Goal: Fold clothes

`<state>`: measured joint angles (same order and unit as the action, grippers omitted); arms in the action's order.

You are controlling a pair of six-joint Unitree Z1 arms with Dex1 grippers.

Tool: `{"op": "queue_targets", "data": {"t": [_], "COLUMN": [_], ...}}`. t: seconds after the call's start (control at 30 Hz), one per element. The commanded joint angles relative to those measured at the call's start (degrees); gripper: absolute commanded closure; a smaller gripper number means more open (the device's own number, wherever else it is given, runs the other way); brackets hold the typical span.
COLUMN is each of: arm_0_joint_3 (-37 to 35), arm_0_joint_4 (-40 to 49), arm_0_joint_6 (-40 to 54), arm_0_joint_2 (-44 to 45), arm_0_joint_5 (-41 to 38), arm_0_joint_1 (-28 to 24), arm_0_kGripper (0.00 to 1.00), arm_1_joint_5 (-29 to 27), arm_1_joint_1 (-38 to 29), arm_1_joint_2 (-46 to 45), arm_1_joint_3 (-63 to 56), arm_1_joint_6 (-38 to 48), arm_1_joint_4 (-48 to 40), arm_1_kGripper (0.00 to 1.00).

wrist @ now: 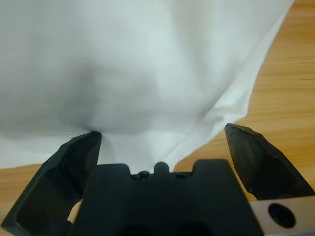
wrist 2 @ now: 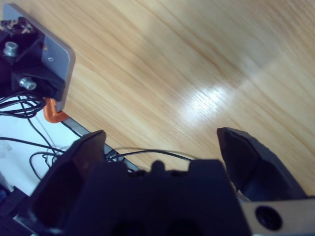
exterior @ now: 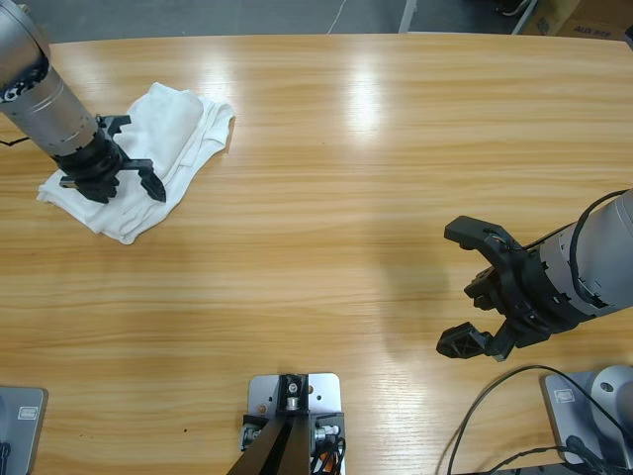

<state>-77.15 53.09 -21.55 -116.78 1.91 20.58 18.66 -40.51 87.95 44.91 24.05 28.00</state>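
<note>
The white T-shirt [exterior: 148,163] lies bunched in a loose, roughly folded heap near the far left corner of the wooden table [exterior: 356,198]. Its cloth is plain white with soft creases; layered edges and a hem show along the side facing the table's middle, and one rounded fold sits at the heap's far end. No lettering or label shows.

The left gripper [exterior: 111,173] hangs directly over the heap's near half, its jaws spread apart and holding nothing. In the left wrist view the shirt [wrist: 147,64] fills almost the whole picture as smooth white fabric with a shallow grey dimple, a double-layered edge running down toward the gripper [wrist: 162,137], bare wood beside it.

The right gripper [exterior: 473,289] is well apart from the shirt, above bare table near the right edge, jaws wide and empty
</note>
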Motion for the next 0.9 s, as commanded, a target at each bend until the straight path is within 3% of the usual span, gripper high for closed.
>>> {"op": "queue_targets", "data": {"t": [0.03, 0.57, 0.9], "arm_0_joint_3": [0.93, -1.56, -20.88], "arm_0_joint_4": [1.93, 3.1, 14.25], "arm_0_joint_6": [-0.93, 1.81, 4.85], "arm_0_joint_2": [-7.8, -5.65, -10.26], "arm_0_joint_5": [2.82, 6.09, 6.41], "arm_0_joint_1": [-0.17, -17.99, -25.18], "arm_0_kGripper": [0.0, 0.0, 0.0], "arm_1_joint_5": [-0.29, 0.02, 0.76], "arm_1_joint_1": [-0.5, -0.46, -0.46], "arm_1_joint_2": [0.29, -0.54, -1.92], "arm_1_joint_3": [-1.58, -1.84, -1.82], "arm_1_joint_6": [0.8, 0.82, 0.96], "arm_1_joint_4": [-0.57, -0.42, -0.07], "arm_1_kGripper": [0.08, 0.082, 0.082]}}
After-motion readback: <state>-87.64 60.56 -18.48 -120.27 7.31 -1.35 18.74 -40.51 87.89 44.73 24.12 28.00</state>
